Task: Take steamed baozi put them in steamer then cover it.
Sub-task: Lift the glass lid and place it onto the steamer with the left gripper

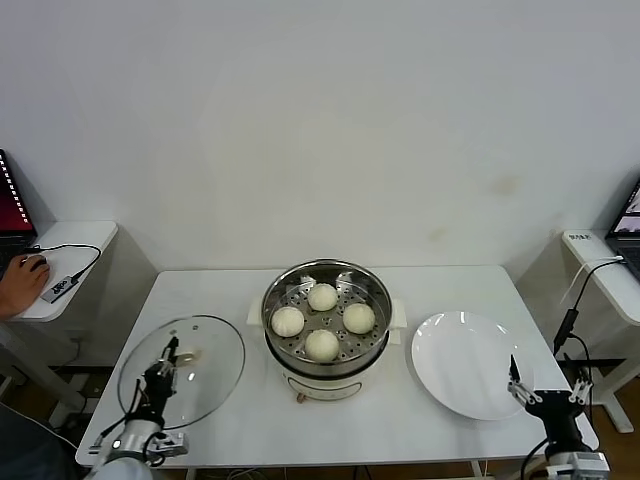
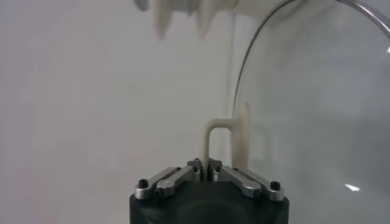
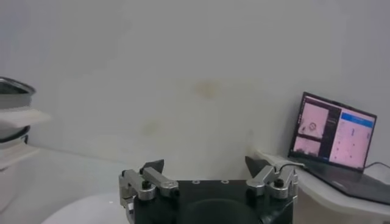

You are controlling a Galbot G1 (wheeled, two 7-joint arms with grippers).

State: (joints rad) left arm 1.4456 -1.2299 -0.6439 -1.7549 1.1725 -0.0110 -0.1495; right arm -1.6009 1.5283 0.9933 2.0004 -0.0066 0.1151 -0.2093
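At the centre of the head view: the steamer point(image 1: 322, 330) stands on the white table point(image 1: 210, 285), uncovered; the covering step looks not yet done.
Risk, cover: the clear glass cover point(image 1: 182, 369) is being lifted by the left gripper at lower left, well apart from the pot; a thin, off-centre grip on the cream handle point(image 2: 217, 137) could let the wide lid tilt, swing or slip when raised.
Risk, seating: a tilted lid could catch the steel rim or a side handle and sit askew.
Plate point(image 1: 467, 363): white, bare, lower right, beside the pot.
Steamed baozi point(image 1: 321, 296): four smooth off-white domes on the perforated tray, spaced in a diamond, none touching.
Left gripper point(image 1: 168, 360): over the lid, jaws drawn narrow around the handle.
Right gripper point(image 1: 544, 397): lower right corner, at the plate's edge, jaws wide and holding nothing.
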